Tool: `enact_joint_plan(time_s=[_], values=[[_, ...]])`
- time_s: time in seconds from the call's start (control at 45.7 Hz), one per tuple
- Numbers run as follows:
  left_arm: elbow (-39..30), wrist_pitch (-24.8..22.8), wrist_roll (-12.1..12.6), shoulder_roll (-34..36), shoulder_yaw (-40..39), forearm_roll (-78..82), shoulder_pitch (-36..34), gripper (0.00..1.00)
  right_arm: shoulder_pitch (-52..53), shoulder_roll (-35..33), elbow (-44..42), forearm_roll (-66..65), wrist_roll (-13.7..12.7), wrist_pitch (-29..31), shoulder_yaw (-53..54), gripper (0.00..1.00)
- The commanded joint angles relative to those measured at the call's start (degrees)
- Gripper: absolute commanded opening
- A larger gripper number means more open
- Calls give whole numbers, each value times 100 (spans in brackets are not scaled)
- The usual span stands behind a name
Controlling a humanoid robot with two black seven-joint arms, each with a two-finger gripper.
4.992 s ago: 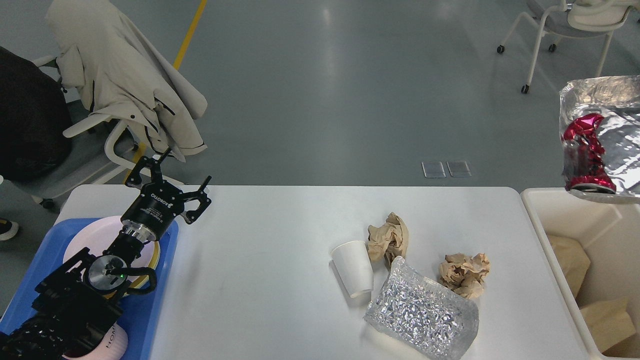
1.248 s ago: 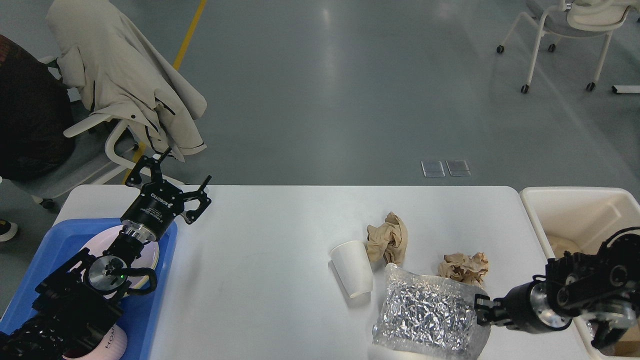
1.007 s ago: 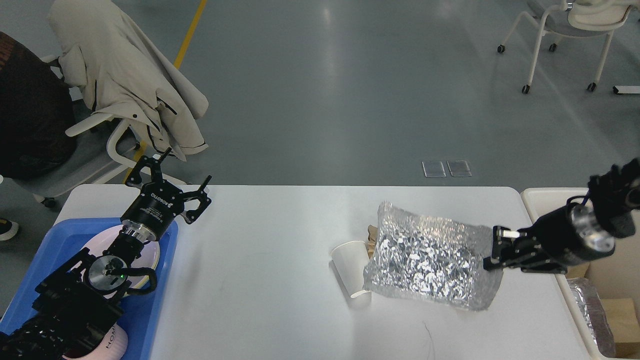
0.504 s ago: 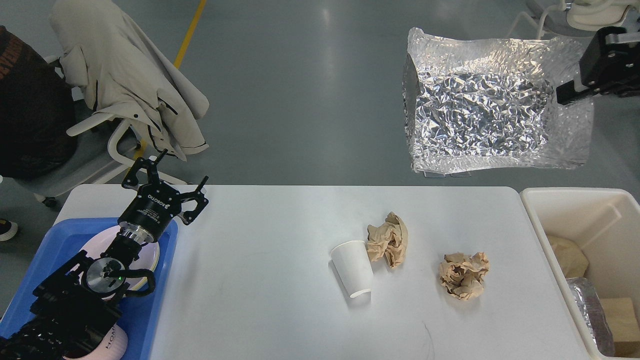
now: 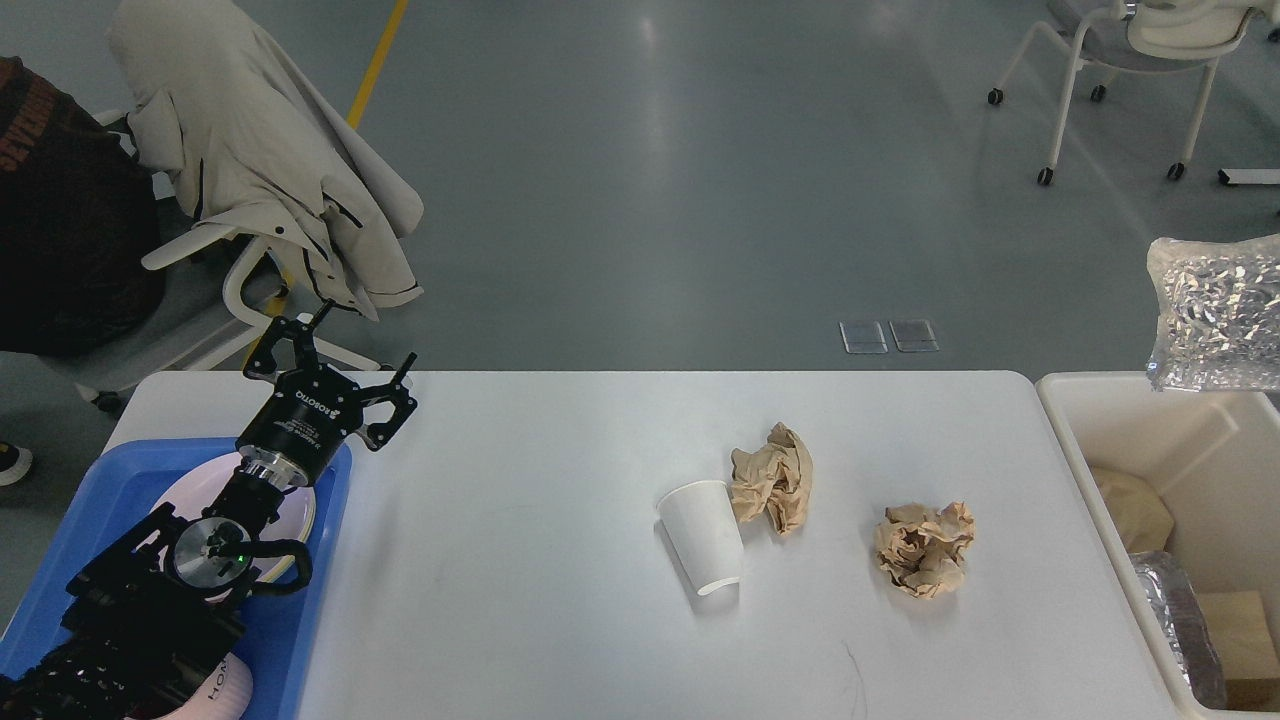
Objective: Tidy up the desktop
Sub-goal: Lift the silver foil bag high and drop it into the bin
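The white desktop (image 5: 520,580) carries a white paper cup (image 5: 703,535) on its side, a crumpled brown paper ball (image 5: 772,475) touching the cup, and a second brown ball (image 5: 925,548) to the right. My left gripper (image 5: 338,352) is open and empty, raised over the table's far-left corner above the blue tray (image 5: 305,620). A crinkled silver foil bag (image 5: 1215,315) hangs at the right edge above the cream bin (image 5: 1075,440). What holds it is out of view, and so is my right gripper.
The blue tray holds a pale plate (image 5: 295,505) and a mug (image 5: 228,690) under my left arm. The bin holds brown paper and a silver bag (image 5: 1180,630). A chair draped with a beige coat (image 5: 270,170) stands behind the table's left corner.
The silver bag went from the table up high at the right, then down to the right edge above the bin. My right gripper left the view. My left arm barely moved.
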Motion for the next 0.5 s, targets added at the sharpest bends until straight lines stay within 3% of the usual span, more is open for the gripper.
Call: enact_joint_plan(time_s=[0.0, 0.285, 0.35, 0.372, 0.394, 0.482], values=[[-3, 3, 0, -1, 0, 0, -1, 100, -2342, 506, -794, 357, -5, -141, 450, 0], [6, 12, 0, -1, 0, 0, -1, 100, -2730, 700, -944, 357, -75, -414, 512, 0], [-3, 12, 0, -1, 0, 0, -1, 100, -2730, 700, -944, 366, -75, -423, 520, 35], [-3, 12, -9, -1, 0, 0, -1, 100, -2730, 700, -944, 383, -75, -405, 520, 61], [-3, 12, -9, -1, 0, 0, -1, 100, -2730, 700, -944, 410, -67, -414, 529, 100], [-3, 12, -9, -1, 0, 0, -1, 100, -2730, 736, -927, 427, -66, -414, 538, 100]])
